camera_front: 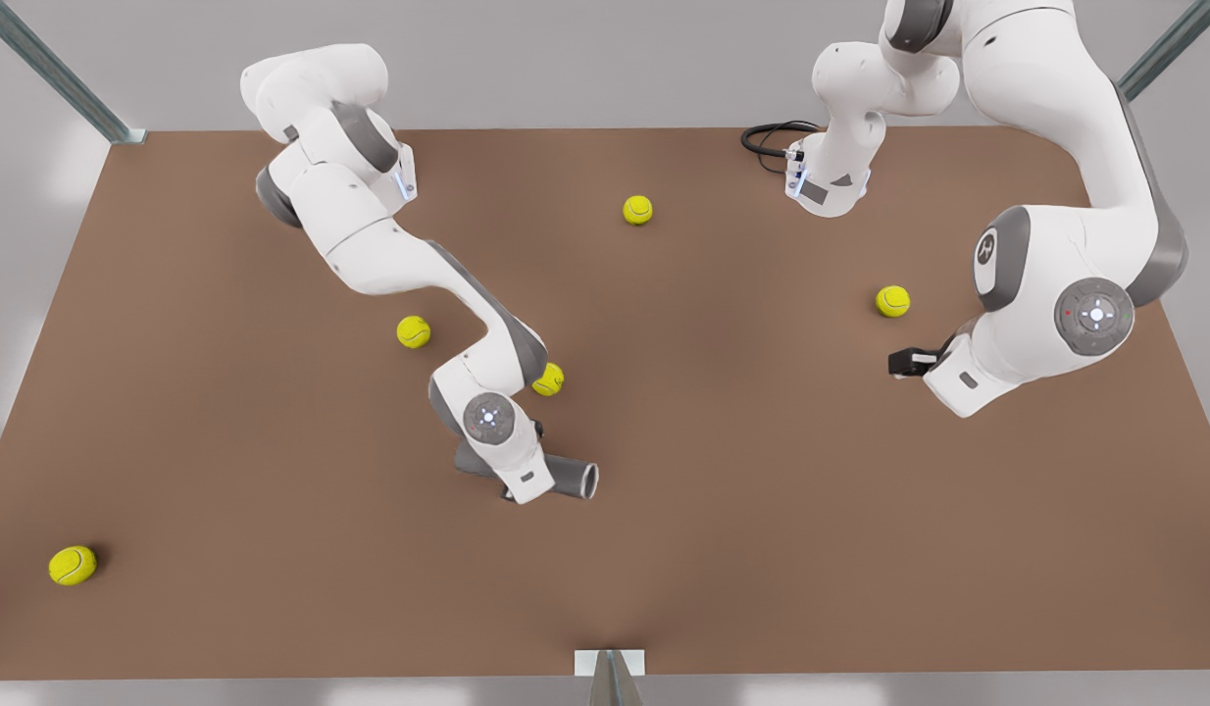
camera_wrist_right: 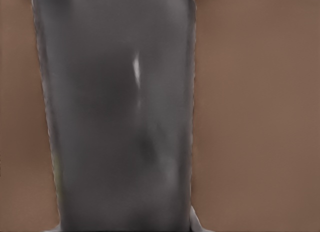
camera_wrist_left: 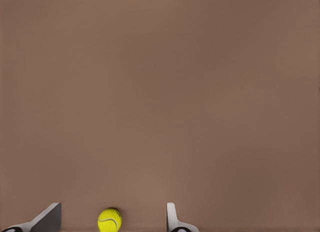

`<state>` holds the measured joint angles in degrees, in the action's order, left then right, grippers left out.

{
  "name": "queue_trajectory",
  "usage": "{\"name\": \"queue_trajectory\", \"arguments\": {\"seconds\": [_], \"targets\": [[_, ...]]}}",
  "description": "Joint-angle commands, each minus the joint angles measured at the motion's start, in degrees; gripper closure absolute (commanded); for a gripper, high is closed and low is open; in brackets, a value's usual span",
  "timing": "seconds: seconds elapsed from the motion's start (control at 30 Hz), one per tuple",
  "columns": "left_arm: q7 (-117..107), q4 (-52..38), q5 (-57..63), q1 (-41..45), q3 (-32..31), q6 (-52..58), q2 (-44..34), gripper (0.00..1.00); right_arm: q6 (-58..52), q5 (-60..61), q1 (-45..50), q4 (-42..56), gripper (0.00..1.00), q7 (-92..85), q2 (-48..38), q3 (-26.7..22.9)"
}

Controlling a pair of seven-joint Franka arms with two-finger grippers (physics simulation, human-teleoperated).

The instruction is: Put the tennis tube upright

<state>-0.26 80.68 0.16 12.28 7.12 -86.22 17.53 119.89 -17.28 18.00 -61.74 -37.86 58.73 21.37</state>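
At the right gripper, the tennis tube is tilted over the brown table, its long axis running left to right in the front view with the lighter rim toward that view's right. Whether the fingers are clamped on it I cannot tell. The left gripper waits well apart at the front view's right, fingers spread, near 1 tennis ball. Open table surrounds the tube for tipping it up.

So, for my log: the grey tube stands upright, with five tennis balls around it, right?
No: the front view shows the tennis tube at a tilt. Five balls is right. The right end effector is at it; the left end effector waits open by a ball.
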Motion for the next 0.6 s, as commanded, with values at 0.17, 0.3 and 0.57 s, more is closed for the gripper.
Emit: {"name": "queue_trajectory", "arguments": {"seconds": [0.17,0.3,0.57], "targets": [[0.00,0.00,0.01,0.02,0.00,-0.09,0.05,0.00,-0.79,-0.21,7.48,11.03,0.10,0.24,7.36,-1.85],[0.00,0.00,0.01,0.02,0.00,-0.18,0.05,0.00,-0.18,-0.21,9.50,13.49,0.00,0.59,9.12,-2.65],[0.00,0.00,0.01,0.46,0.00,-0.09,0.05,0.00,-17.84,10.42,6.43,14.72,0.00,3.58,2.36,-2.21]]}}
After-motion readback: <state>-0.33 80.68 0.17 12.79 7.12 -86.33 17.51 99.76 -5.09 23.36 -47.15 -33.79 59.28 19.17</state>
